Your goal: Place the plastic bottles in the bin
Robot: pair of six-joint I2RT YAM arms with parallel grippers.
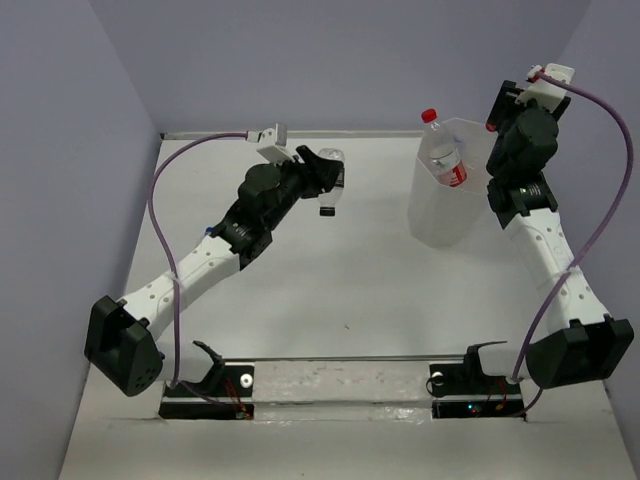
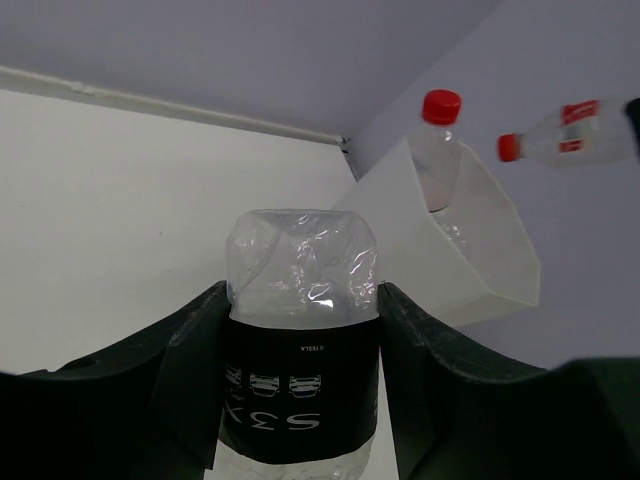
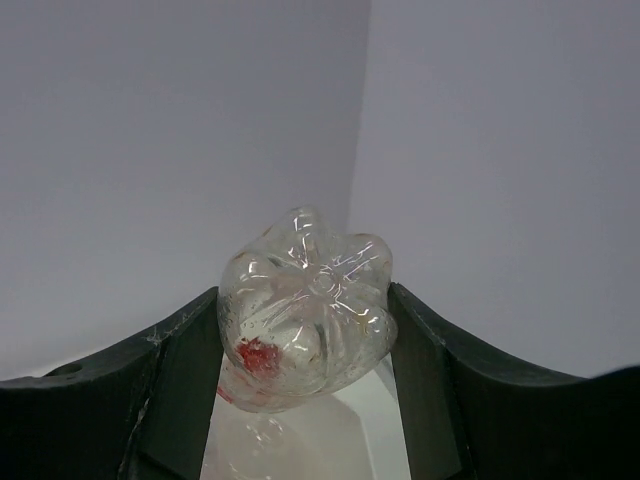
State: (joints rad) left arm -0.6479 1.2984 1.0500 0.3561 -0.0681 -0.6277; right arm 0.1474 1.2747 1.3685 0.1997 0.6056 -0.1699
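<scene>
Fingers [image 2: 190,375] of the left gripper [image 2: 303,300] press both sides of a black-label bottle [image 2: 300,265]. It is held off the table [image 1: 380,290] in the upper middle of the overhead view. The right gripper [image 3: 305,310] clamps a red-label bottle [image 3: 300,330] the same way. The right wrist view shows that bottle end-on from its base, with red showing through the clear plastic.

The white table fills most of the overhead view, with grey-violet walls [image 1: 300,60] behind it. The bin [image 1: 435,215] stands at the upper right, translucent white with angled walls. The right arm's wrist leans over its right rim. The left gripper is well apart from the bin, with bare table between them.

A standing bottle [image 1: 442,150] sits in the bin on the side facing the left gripper. Its red cap pokes above the rim, and it has a red-and-white label whose print is too small to read.

In the left wrist view the red-label bottle lies level at the upper right of the frame, above the bin. Its red cap points left and its print is unreadable.

The black label carries large white characters, upside down in the left wrist view, that appear to read "S3XY". Above them are a row of small outlines and a tiny word that looks like "TESLA".

A purple cable [image 1: 160,230] loops from the left wrist. A rail [image 1: 340,375] runs along the bottom edge of the overhead view.
</scene>
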